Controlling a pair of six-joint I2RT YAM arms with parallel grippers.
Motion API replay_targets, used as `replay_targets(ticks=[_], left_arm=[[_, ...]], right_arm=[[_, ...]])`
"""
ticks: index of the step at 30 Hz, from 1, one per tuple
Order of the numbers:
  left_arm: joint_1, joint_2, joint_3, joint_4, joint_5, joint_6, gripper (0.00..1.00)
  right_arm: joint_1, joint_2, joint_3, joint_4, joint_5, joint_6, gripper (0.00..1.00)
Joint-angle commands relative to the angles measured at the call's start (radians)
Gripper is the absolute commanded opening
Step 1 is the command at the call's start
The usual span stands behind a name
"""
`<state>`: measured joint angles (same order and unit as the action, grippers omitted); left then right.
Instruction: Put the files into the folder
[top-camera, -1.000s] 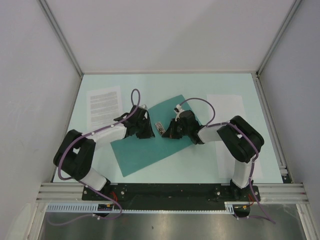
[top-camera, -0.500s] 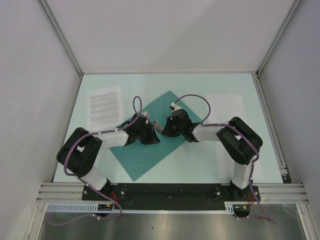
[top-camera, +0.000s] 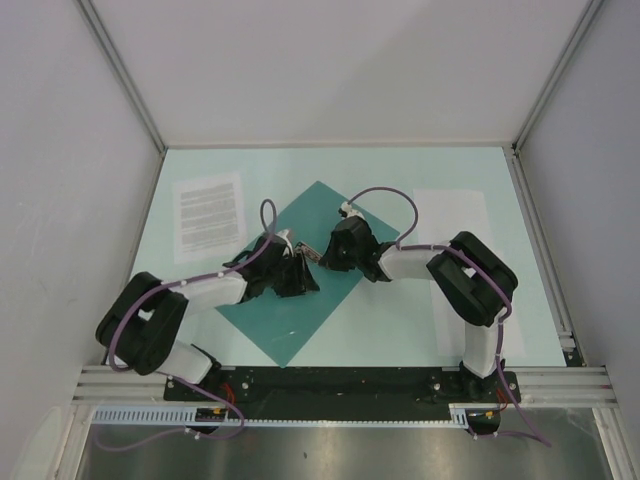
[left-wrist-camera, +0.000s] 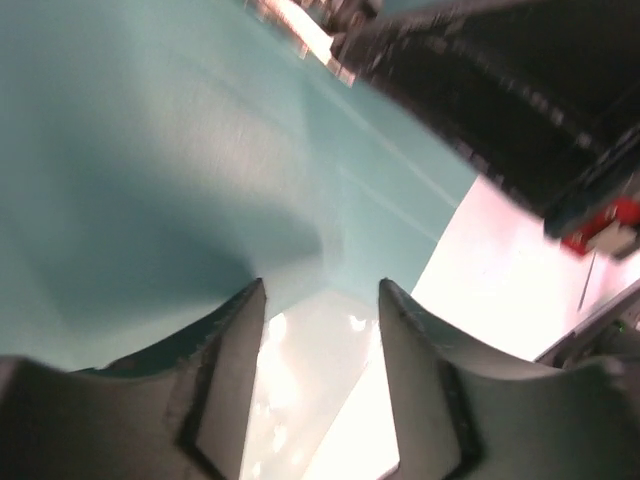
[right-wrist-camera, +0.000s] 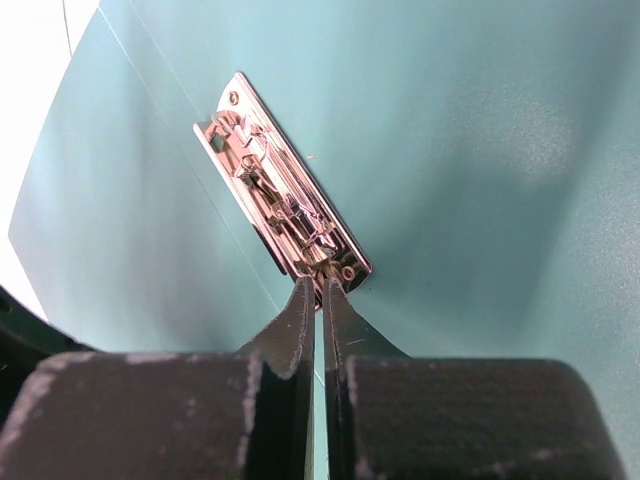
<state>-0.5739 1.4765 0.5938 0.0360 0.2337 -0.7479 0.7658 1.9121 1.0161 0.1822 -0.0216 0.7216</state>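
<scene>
the flat teal-green card folder (top-camera: 300, 320) lies skewed on the pale mint table (top-camera: 380, 330), directly under both pincers. a shiny metal spring clip (right-wrist-camera: 285, 190) is fixed to its upward face. neither file is in it. the white paper sheet covered in printed text (top-camera: 208, 212) lies well apart, beyond and to the left of the left pincer. the nearly blank white sheet (top-camera: 455, 212) lies out to the right of the right pincer, partly under that arm.

the likeliest trouble, as i judge it, is the folder sliding or swinging on the smooth table. the right pincer bears on one end of the clip, so any sideways pull would drag the whole card. in the wrist views the card looks bowed near the left pincer, and with nothing gripping it there it could flop or spring. the thin sheets lie flat and may crease or slip when lifted.

the left pincer (left-wrist-camera: 320, 290) stands roughly half open with nothing between its fingers, only the folder's glossy surface and some table showing through the gap. the folder's edge is close to its tips, and contact cannot be told. the right pincer (right-wrist-camera: 320, 285) is closed to a slit, its tips meeting at the near end of the clip.
</scene>
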Motion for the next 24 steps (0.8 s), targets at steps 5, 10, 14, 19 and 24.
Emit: replay_targets(ticks=[5,10,14,19,24], left_arm=[[0.12,-0.012,0.247,-0.326,-0.068,-0.001,0.59],[0.181,0.189,0.44,-0.426,-0.132,-0.015,0.47],[0.186,0.304,0.529,-0.467,-0.184,-0.037,0.42],[0.178,0.36,0.549,-0.447,-0.186,-0.068,0.36],[0.172,0.4,0.577,-0.458,-0.194,-0.07,0.35]], right_arm=[[0.0,0.055,-0.068,-0.144,0.032,-0.011,0.0],[0.003,0.027,-0.068,-0.142,0.032,-0.007,0.0],[0.023,0.022,-0.068,-0.119,0.032,-0.002,0.0],[0.027,0.03,-0.068,-0.105,0.005,-0.01,0.0],[0.027,0.025,-0.068,-0.105,0.005,-0.017,0.0]])
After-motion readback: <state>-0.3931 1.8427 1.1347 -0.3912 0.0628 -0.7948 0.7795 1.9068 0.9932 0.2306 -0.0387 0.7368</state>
